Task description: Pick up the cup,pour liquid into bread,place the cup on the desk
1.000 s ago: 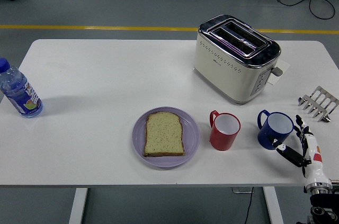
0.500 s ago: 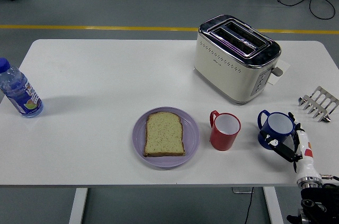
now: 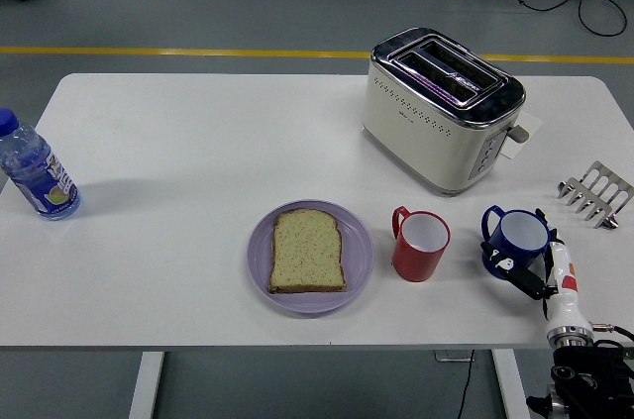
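Blue cup (image 3: pixel 517 242) at the desk's (image 3: pixel 198 152) near right, upright, handle turned to the left. Right hand (image 3: pixel 535 262) wrapped round its near side, fingers curling against the wall on both flanks, thumb (image 3: pixel 519 274) pressed low on the front; grip apparently just formed, cup not yet lifted off the surface as far as can be judged. Left hand not in sight.

For a clean lift: squeeze evenly before rising, keep the rim level, go straight up to clear the red cup (image 3: pixel 420 244) standing just beside on the left. Then carry leftward over that red cup without brushing it, toward the bread slice (image 3: pixel 308 251) on the purple plate (image 3: pixel 359 261), and tilt slowly over the middle of the slice. Contents of the blue cup not discernible from here.

Farther back, a cream toaster (image 3: pixel 441 108) with chrome top; metal toast rack (image 3: pixel 596 194) at the far right edge. Water bottle (image 3: pixel 36 171) at the left edge: coloured label, print too small to read. Small mark on the toaster's side, illegible.
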